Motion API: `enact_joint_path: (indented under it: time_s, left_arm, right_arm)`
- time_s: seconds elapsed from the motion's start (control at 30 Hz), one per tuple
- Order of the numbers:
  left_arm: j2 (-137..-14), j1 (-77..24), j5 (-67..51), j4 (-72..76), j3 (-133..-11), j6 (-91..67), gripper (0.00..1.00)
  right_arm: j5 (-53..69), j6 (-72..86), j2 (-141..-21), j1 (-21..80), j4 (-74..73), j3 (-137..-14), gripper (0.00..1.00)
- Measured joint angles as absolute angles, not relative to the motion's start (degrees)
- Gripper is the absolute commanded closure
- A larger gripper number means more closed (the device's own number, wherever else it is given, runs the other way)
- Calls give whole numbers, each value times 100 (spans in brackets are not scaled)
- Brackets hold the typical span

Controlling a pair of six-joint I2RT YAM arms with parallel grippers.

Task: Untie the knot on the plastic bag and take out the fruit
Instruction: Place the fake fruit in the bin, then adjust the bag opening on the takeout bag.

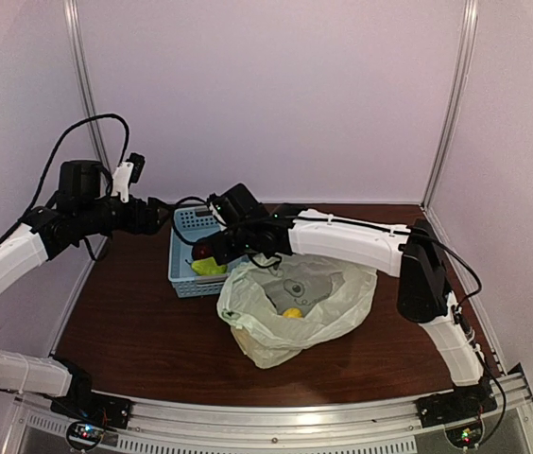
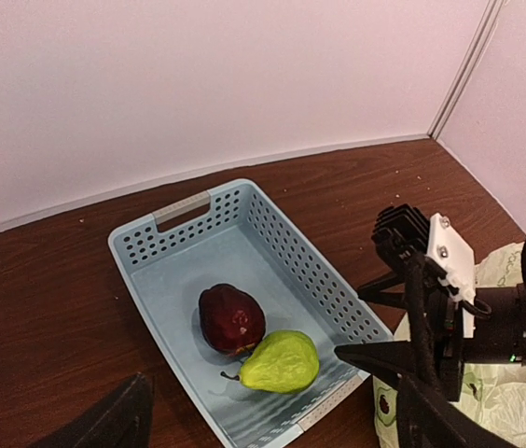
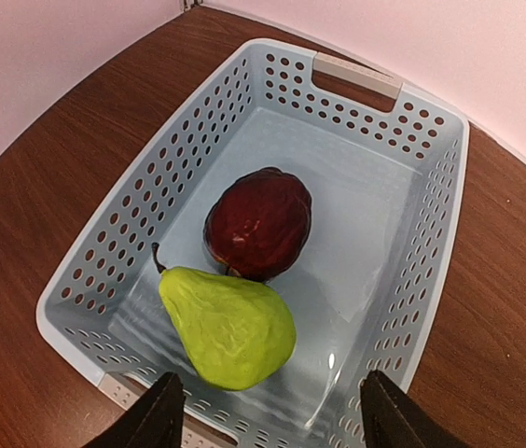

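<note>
The plastic bag [image 1: 328, 301] lies on the table with its mouth spread wide, and a yellow fruit [image 1: 292, 312] shows inside. No knot shows. A dark red fruit [image 3: 258, 222] and a green pear-shaped fruit [image 3: 230, 322] lie touching on the floor of the light blue basket [image 3: 356, 75]. My right gripper [image 3: 272, 425] hangs open just above the basket's near end, its fingers either side of the green fruit and apart from it. My left gripper [image 1: 158, 216] is open and empty, raised left of the basket.
The basket [image 1: 183, 274] stands just left of the bag, toward the back of the brown table. White walls close in the back and both sides. In the left wrist view the right arm's gripper [image 2: 352, 322] reaches in over the basket's right corner.
</note>
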State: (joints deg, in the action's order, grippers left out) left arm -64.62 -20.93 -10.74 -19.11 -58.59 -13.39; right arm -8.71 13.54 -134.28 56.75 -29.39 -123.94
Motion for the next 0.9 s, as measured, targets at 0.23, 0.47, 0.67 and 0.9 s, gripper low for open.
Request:
enact_joint_path:
  time_s: [0.23, 0.47, 0.67, 0.9]
  left_arm:
    - [-6462, -2093, -1120, -1911, -5859, -1339, 8]
    - [-6466, -2093, -1197, -1909, -5848, -1341, 8]
    - [-6466, -2093, -1372, -1881, -5819, -1400, 8]
    - [-6342, -2156, -1798, -1678, -5210, -1949, 4]
  right_arm:
    - [-810, 1347, -13426, 5673, -2963, -12536, 33]
    - [-703, 1343, -13102, 5675, -3015, -12610, 32]
    - [-683, 1315, -11952, 5725, -2893, -12075, 31]
    - [-860, 1190, -10418, 5951, -2622, -10742, 29]
